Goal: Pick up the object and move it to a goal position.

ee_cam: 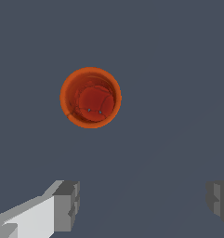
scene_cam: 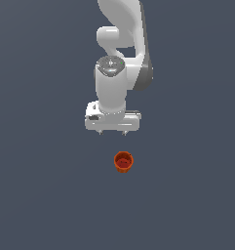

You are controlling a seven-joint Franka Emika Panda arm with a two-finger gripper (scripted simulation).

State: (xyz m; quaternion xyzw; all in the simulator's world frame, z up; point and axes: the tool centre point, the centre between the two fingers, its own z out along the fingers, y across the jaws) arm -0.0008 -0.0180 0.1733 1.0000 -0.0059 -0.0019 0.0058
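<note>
So the object (scene_cam: 123,162), that little orange-red cup with the darker red hollow, sat upright on the bare grey floor (scene_cam: 36,195), and in the exterior view it was below the arm's hand and apart from it, nothing touching. We looked at the wrist view and the cup (ee_cam: 90,97) was clearly off from the line between the two fingers (ee_cam: 67,204), not sitting between them at all. The gripper (scene_cam: 112,133) had its jaws spread wide with nothing in them. Our worry was pretty simple: if it came straight down from there it'd close on air, or a fingertip would land on the rim and tip or skid the cup away. It's tiny compared to the hand too, so we figured an off-centre squeeze could pop it out sideways. No goal marker showed up anywhere for us either.
</note>
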